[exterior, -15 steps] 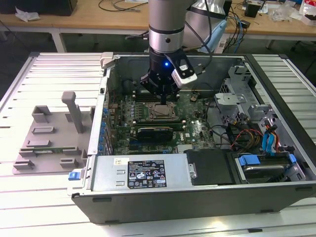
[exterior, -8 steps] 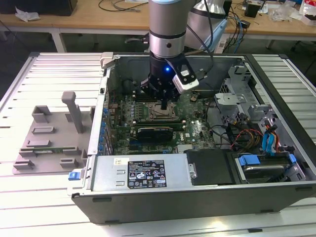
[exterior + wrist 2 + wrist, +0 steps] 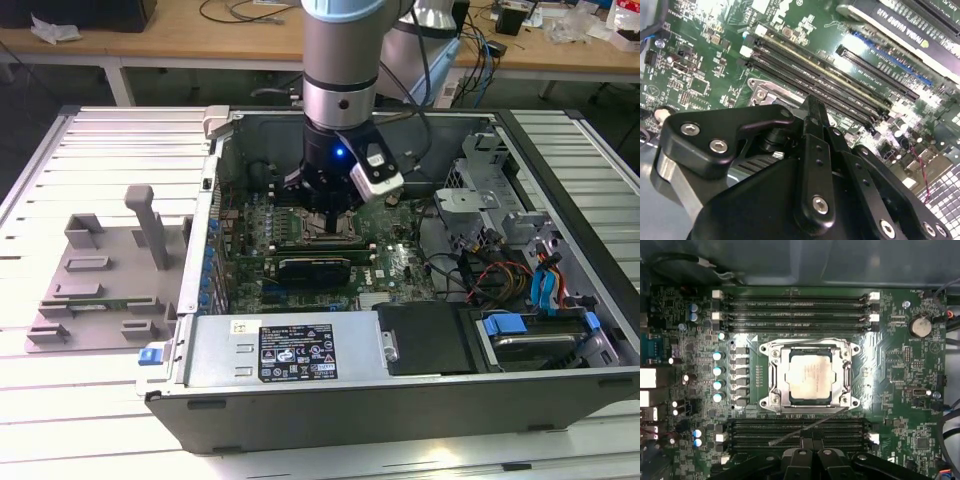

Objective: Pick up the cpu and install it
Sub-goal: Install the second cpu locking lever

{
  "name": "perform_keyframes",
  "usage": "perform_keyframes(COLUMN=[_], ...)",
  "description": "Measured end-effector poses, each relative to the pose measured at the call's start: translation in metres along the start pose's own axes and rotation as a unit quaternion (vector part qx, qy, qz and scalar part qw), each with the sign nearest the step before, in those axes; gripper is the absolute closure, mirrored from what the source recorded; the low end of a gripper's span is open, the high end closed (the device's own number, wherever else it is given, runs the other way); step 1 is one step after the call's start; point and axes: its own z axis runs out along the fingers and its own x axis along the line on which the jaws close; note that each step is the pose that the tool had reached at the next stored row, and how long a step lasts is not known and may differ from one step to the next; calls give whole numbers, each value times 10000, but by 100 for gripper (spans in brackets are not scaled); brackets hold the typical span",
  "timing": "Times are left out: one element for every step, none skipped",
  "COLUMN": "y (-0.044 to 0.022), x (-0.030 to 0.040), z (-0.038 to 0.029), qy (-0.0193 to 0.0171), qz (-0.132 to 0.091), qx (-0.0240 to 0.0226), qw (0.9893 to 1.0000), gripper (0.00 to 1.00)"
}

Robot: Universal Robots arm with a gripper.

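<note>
Silver cpu (image 3: 809, 375) lies seated in the socket (image 3: 775, 376) on the board, under the pincer (image 3: 810, 452), whose fingers look together and empty. Best check it sits flush, corners even.

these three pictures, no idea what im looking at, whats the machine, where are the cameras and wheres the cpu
It is a single robot arm reaching down into an open computer case that lies on a slatted metal table. The exterior view is taken by a camera standing off the arm. Both wrist views come from cameras riding near the arm's wrist, looking down past the black gripper at the green motherboard. In the first wrist view the cpu, a shiny silver square, sits inside the metal socket frame between rows of long black memory slots. The gripper is above the board and not touching the cpu. On the table at the exterior view's left lies a grey fixture plate with upright blocks.
</note>
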Motion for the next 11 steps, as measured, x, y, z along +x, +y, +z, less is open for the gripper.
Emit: perform_keyframes(y=[-4,-5,-6,-6,-6,-6,-5,-5,-4,-5,-4], x=[21,50,71,85,102,110,127,128,129,130,132], z=[7,13,19,25,37,46,73,97,111,123,134], qy=[-1,-1,0,1,0,0,0,0,0,0,-3], qz=[0,-1,0,0,0,0,0,-7,-23,-58,-101], qx=[-2,-3,-2,-2,-3,-2,-3,-2,-6,-32,-112], qw=[10000,10000,10000,10000,10000,10000,10000,10000,10000,10000,9999], gripper=[89,89,89,89,89,89,89,89,89,89,89])
